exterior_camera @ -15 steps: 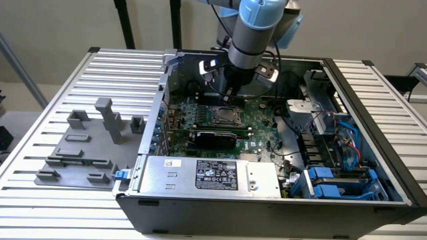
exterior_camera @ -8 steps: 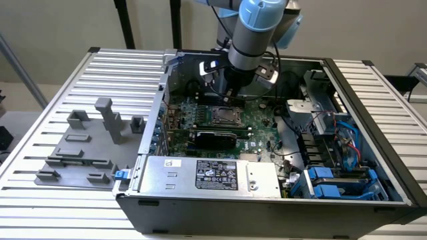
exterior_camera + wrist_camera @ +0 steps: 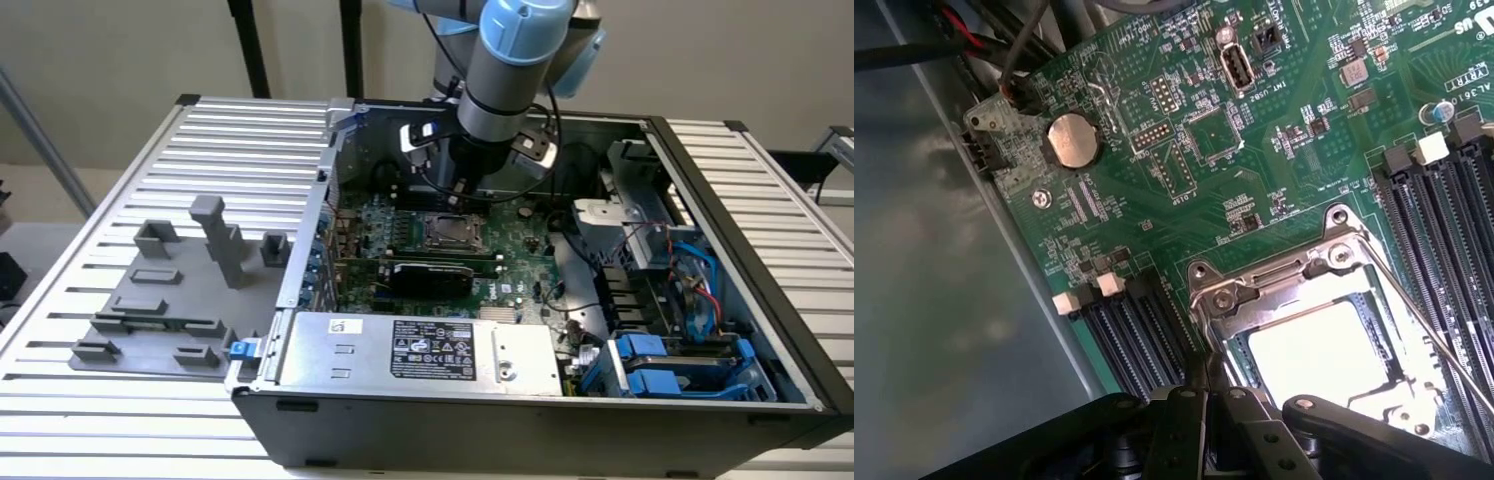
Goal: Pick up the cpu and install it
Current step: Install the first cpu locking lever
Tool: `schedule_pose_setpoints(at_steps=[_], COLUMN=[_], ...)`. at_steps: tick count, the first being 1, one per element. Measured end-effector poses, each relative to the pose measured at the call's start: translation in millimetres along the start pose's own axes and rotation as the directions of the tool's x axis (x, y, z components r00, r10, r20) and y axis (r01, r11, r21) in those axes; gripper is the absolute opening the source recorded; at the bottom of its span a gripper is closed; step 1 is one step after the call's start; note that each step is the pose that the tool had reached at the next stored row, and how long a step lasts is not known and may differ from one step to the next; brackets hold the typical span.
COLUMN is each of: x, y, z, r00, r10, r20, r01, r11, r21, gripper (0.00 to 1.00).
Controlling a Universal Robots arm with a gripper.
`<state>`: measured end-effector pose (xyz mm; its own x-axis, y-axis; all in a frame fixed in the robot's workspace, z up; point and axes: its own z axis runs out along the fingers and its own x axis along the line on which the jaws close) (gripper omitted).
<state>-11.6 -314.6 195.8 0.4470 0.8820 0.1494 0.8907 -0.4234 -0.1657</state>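
The cpu [image 3: 1322, 350], a bright silvery square, lies flat inside the metal socket frame [image 3: 1274, 285] on the green motherboard [image 3: 1154, 200]. In the exterior view the socket frame [image 3: 447, 232] sits mid-board inside the open computer case. My gripper [image 3: 463, 188] hangs over the board just behind the socket, below the blue and grey arm. In the wrist view the black fingers [image 3: 1194, 400] are pressed together, so the gripper [image 3: 1206, 368] is shut with nothing between them. Its tips hover beside the frame's corner, apart from the cpu.
Black memory slots [image 3: 1129, 330] flank the socket on both sides. A silver power supply with a black label [image 3: 420, 350] fills the case's front. Cables and blue drive bays [image 3: 674, 360] crowd the exterior view's right. A grey fixture plate [image 3: 167, 300] lies outside on the exterior view's left.
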Motion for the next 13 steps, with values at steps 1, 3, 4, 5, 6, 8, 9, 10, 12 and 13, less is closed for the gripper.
schedule_pose_setpoints(at_steps=[1,3,4,5,6,8,9,10,12,13], x=[0.0,0.1,0.2,0.2,0.3,0.2,0.2,0.3,0.3,0.3], y=[0.2,0.5,0.5,0.6,0.7,0.7,0.7,0.7,0.8,0.8], z=[0.2,0.5,0.5,0.5,0.5,0.5,0.6,0.6,0.6,0.6], r00=[1.0000,1.0000,1.0000,1.0000,1.0000,1.0000,1.0000,1.0000,0.9999,0.9999], r10=[0.000,0.000,0.000,0.000,0.000,-0.001,-0.001,-0.001,-0.001,-0.001], r20=[-0.0002,-0.0008,-0.0012,-0.0017,-0.0024,-0.0049,-0.0066,-0.0084,-0.0125,-0.0148], r01=[0.000,0.000,0.000,0.000,0.000,0.001,0.001,0.001,0.001,0.002], r11=[1.0000,1.0000,1.0000,1.0000,1.0000,1.0000,1.0000,1.0000,1.0000,1.0000], r21=[0.0000,0.0002,0.0004,0.0007,0.0010,0.0023,0.0031,0.0040,0.0060,0.0071], gripper=[0.11,0.11,0.11,0.11,0.11,0.11,0.11,0.11,0.11,0.11])
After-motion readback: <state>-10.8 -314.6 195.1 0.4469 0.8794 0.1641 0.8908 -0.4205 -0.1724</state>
